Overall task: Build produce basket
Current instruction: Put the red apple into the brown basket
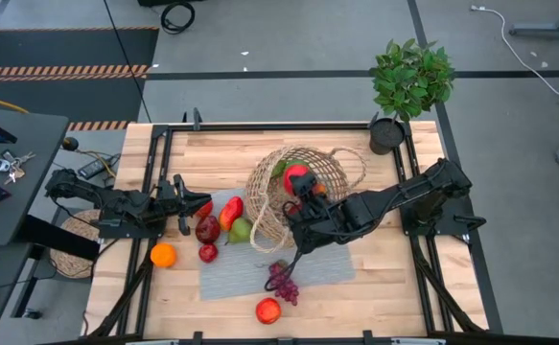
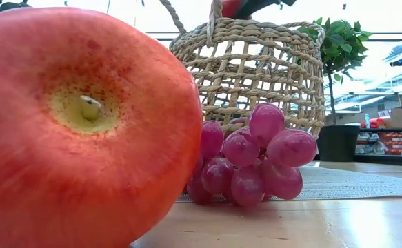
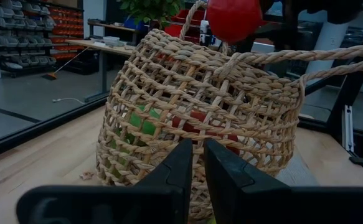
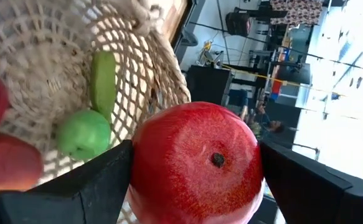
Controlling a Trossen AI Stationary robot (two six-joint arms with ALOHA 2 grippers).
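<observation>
Over the tan open-weave wicker basket, the right gripper pinches a round red apple; left gripper waits, fingers nearly together.

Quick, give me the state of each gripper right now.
Left gripper: shut, holding nothing, raised beside the basket.
Right gripper: shut on a red apple, above the basket's opening.

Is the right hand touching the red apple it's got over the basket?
Touching: the right wrist view shows the right hand clamped on both sides of the red apple.
</observation>
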